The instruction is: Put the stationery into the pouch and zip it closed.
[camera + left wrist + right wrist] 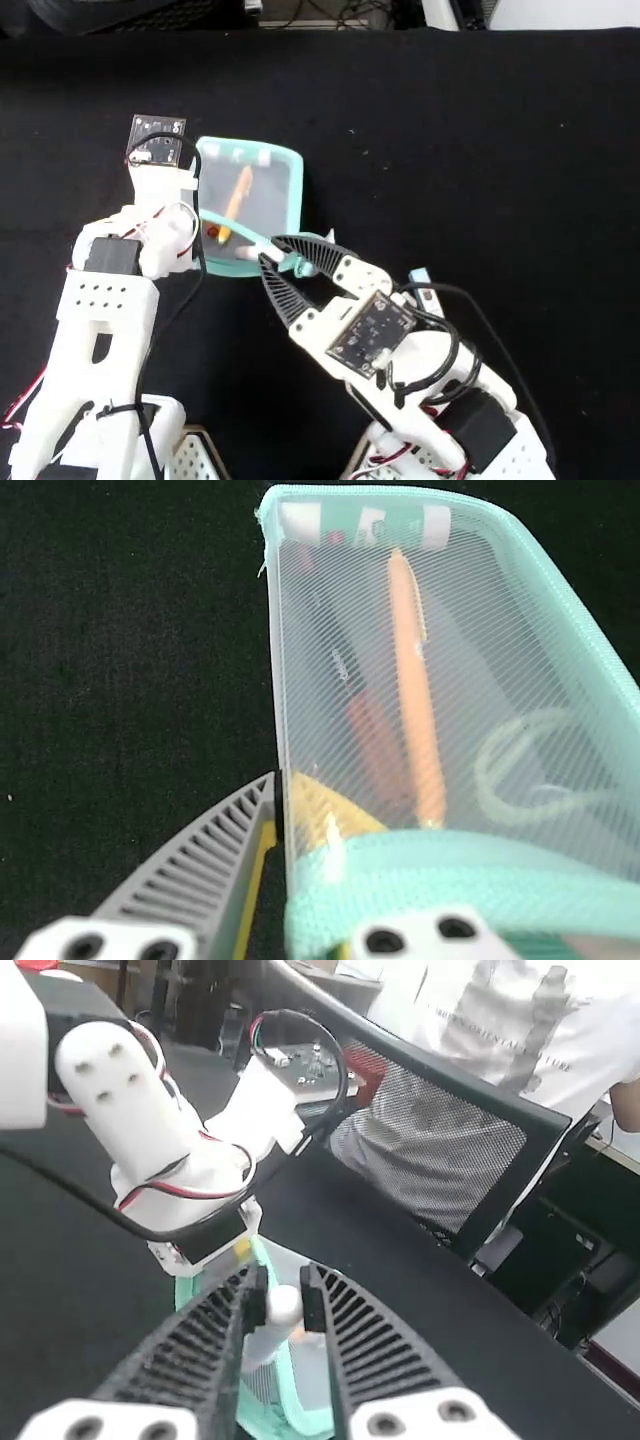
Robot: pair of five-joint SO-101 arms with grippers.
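Gripping a white stick [281,1325] at the pouch [272,182] mouth.
Nearest, the right hand [283,1282] is pinched narrow on the stick at the teal pouch's near edge; the left hand [283,810] clamps the pouch's side rim, mesh between its fingers; inside lie an orange pen [415,710] and a darker pen [345,680]; the pouch rests on the black worktop [480,150].

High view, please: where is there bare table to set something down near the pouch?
Bare table lies right of the pouch, beyond the right arm, and beyond the pouch's far rim. A narrower strip runs left of the left arm. The pouch's rim is crowded: the left gripper clamps its left side and the right gripper holds a white stick at the near edge.
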